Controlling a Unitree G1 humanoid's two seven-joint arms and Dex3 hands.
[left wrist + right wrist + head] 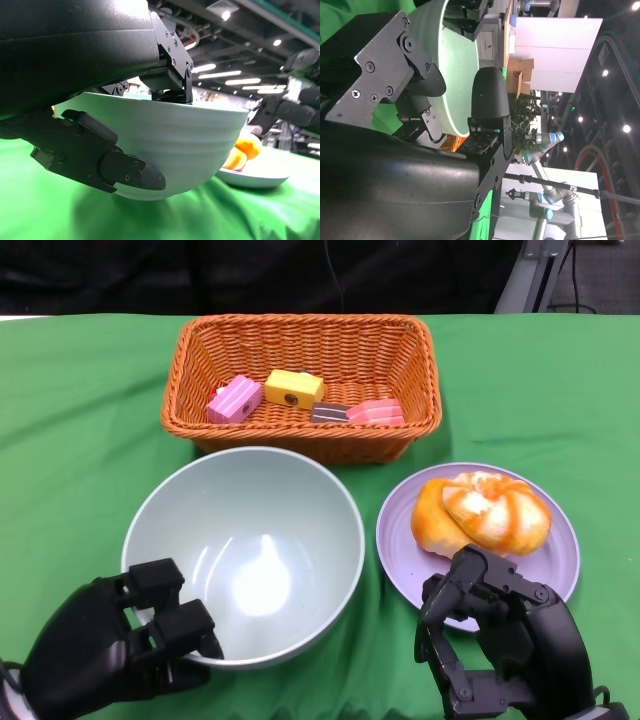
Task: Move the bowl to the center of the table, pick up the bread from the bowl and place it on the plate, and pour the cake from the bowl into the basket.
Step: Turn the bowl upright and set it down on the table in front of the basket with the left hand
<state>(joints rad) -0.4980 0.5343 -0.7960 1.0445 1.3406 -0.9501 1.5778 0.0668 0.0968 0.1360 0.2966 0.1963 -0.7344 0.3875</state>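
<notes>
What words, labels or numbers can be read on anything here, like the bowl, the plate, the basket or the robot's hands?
None can be read.
The bowl, plate, basket and cake pieces are plain, with no print.
The left hand and right hand show only screws, no markings.
In the right wrist view, the cardboard boxes in the background carry marks too small and blurred to read.

A green cloth (90,390) covers the table, and behind it the room looks dark. Long bright lights (220,75) shine on the ceiling. Farther off stand white walls (560,50), a brown cardboard box (520,75), a leafy plant (525,112) and another robot arm (540,145) in grey and blue.
</notes>
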